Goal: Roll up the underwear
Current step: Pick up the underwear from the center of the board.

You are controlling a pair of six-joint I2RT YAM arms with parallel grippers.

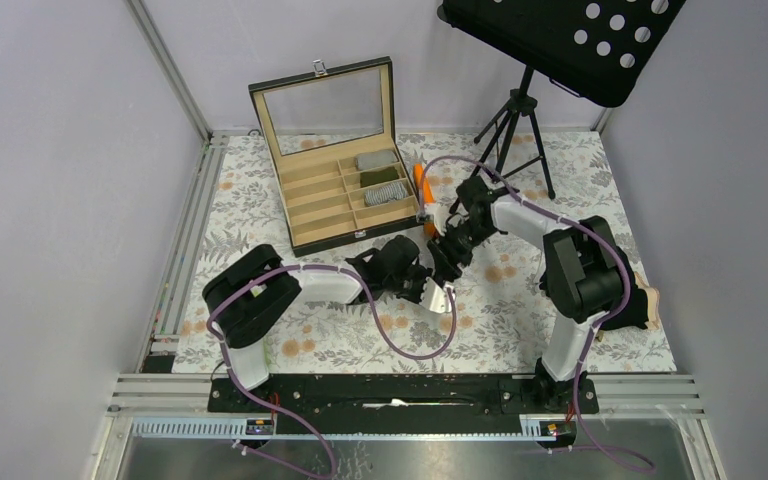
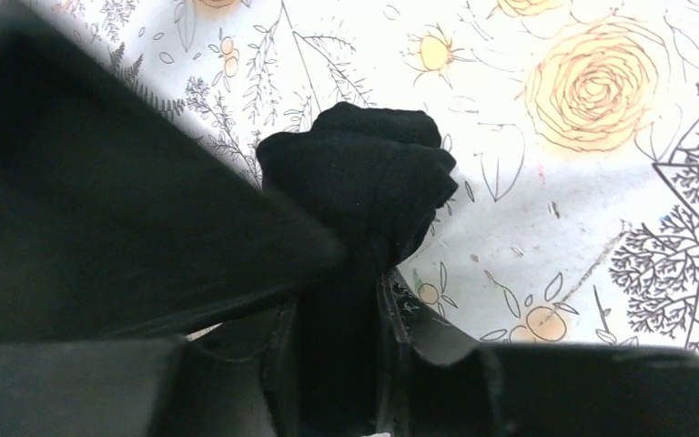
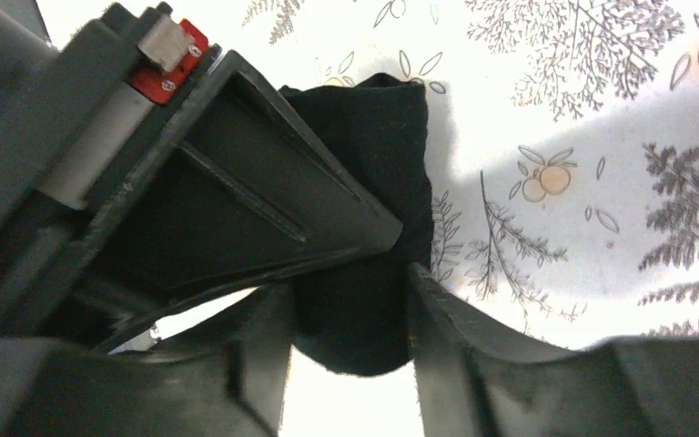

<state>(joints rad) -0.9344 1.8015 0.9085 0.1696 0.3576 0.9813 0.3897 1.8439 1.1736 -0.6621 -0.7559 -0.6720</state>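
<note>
A plain black underwear (image 2: 357, 173) is bunched into a tight bundle just above the flowered table cover. My left gripper (image 2: 341, 273) is shut on it, with the cloth running down between the jaws. My right gripper (image 3: 350, 296) is opening around the same black underwear (image 3: 369, 173) from the other side. The body of the left gripper (image 3: 209, 191) presses against the cloth. In the top view both grippers meet mid-table, the left (image 1: 428, 282) and the right (image 1: 448, 256), and they hide the cloth. A light grey pinstriped roll (image 1: 385, 193) lies in the box.
An open wooden box (image 1: 305, 215) with a glass lid stands at the back left and holds other rolled garments (image 1: 377, 168). An orange stick (image 1: 419, 183) lies beside the box. A music stand (image 1: 520, 110) stands at the back right. A beige object (image 1: 646, 302) sits at the right edge.
</note>
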